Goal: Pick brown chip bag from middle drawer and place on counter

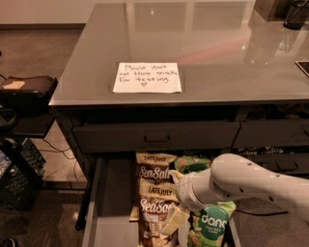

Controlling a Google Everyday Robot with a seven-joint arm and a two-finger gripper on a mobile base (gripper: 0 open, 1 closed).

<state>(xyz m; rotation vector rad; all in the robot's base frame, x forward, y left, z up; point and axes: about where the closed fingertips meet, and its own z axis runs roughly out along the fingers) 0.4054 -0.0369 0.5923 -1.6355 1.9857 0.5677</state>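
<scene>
Two brown chip bags lie in the open middle drawer (112,198), the far one (152,170) behind the near one (153,208). My gripper (171,199) reaches in from the right on a white arm and sits at the right edge of the near bag. Its pale fingers (169,222) are spread, one up by the far bag and one down over the near bag's lower right. It holds nothing. The grey counter (222,53) above bears a white handwritten note (147,77).
Green "dang" pouches lie right of the brown bags, one near (215,221) and one far (192,164), partly under my arm. A shallow shut drawer front (157,136) sits above. A black crate (14,181) and a dark seat (26,89) stand left. Dark objects (289,12) sit on the counter's back right.
</scene>
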